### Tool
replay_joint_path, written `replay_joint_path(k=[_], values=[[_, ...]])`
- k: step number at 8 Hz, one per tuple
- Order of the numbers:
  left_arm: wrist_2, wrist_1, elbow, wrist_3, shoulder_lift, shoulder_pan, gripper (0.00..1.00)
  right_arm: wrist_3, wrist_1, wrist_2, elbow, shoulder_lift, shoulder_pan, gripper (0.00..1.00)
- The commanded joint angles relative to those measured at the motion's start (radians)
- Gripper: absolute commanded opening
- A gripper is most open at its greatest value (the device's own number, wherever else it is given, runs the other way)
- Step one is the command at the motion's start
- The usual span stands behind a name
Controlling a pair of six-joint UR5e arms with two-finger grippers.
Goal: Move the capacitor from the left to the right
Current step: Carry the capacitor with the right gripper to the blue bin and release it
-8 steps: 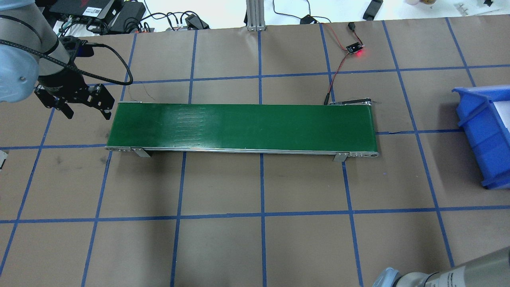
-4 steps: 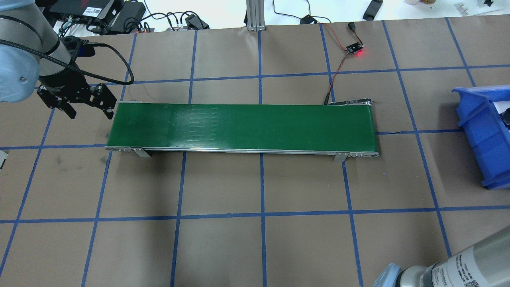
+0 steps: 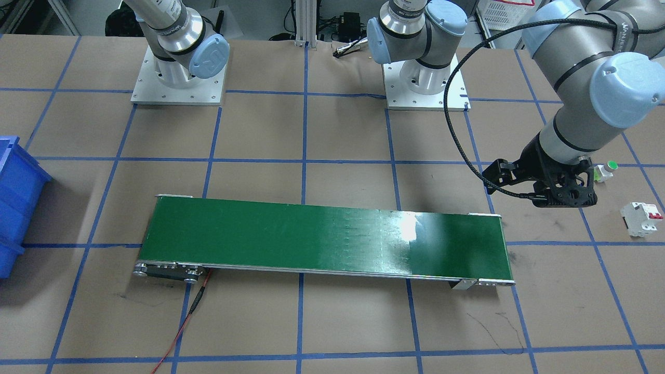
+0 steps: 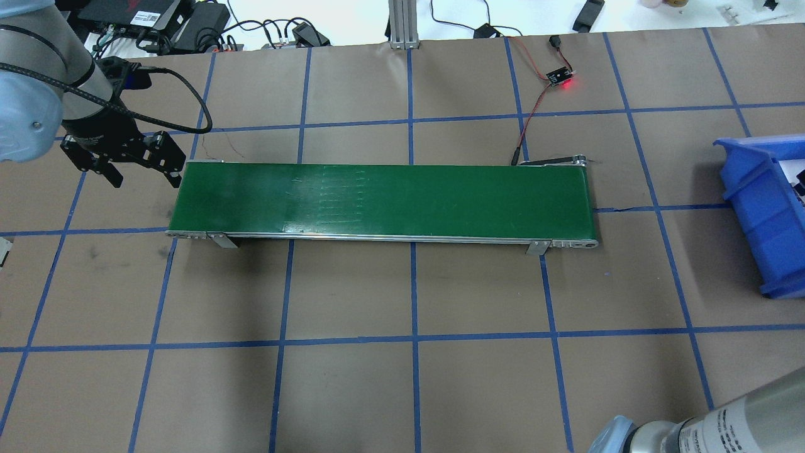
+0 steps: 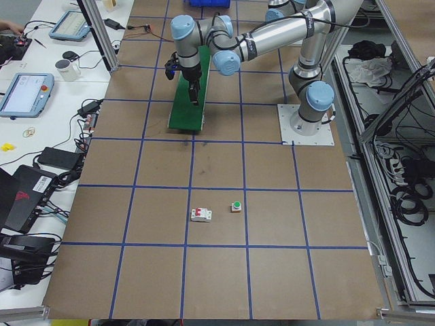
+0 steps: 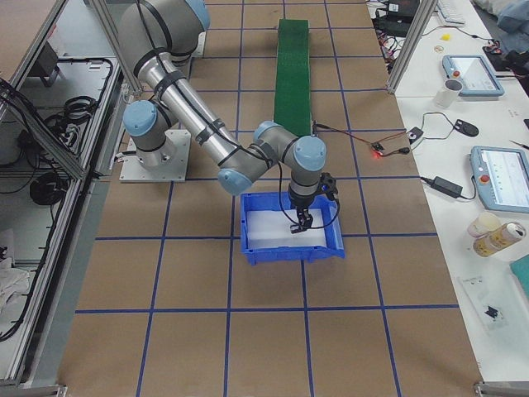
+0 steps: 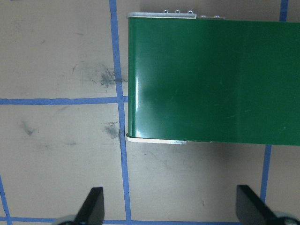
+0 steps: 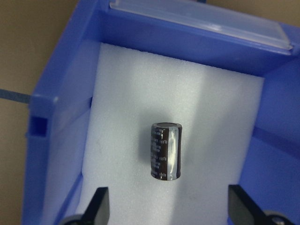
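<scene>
The capacitor [image 8: 165, 151], a stubby black cylinder with pale markings, lies on its side on white foam inside the blue bin [image 8: 61, 93]. My right gripper [image 8: 169, 210] is open above it, with one finger to each side and neither touching it. In the exterior right view the right gripper [image 6: 299, 225] hangs over the bin [image 6: 285, 252]. My left gripper [image 4: 144, 180] is open and empty just off the left end of the green conveyor belt [image 4: 377, 201]. It also shows in the left wrist view [image 7: 171, 211] and the front view [image 3: 563, 195].
A white circuit breaker with red switches [image 3: 641, 218] and a white button with a green cap [image 3: 605, 170] sit on the table beyond the left gripper. A small board with a red light [image 4: 560, 78] lies behind the belt. The bin [image 4: 755, 207] stands at the table's right end.
My right arm has come further into view at the bottom right, and a dark part now shows over the bin at the right edge. My left gripper has barely moved.
</scene>
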Motion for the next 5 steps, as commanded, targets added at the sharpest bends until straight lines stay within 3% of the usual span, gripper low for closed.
replay_joint_path(k=[1,5], values=[[0.003,0.000,0.000,0.001,0.000,0.000,1.00,0.027,0.131,0.026,-0.002,-0.170,0.023,1.00],[0.000,0.000,0.000,-0.001,-0.003,0.000,1.00,0.351,0.363,0.045,-0.030,-0.369,0.266,1.00]])
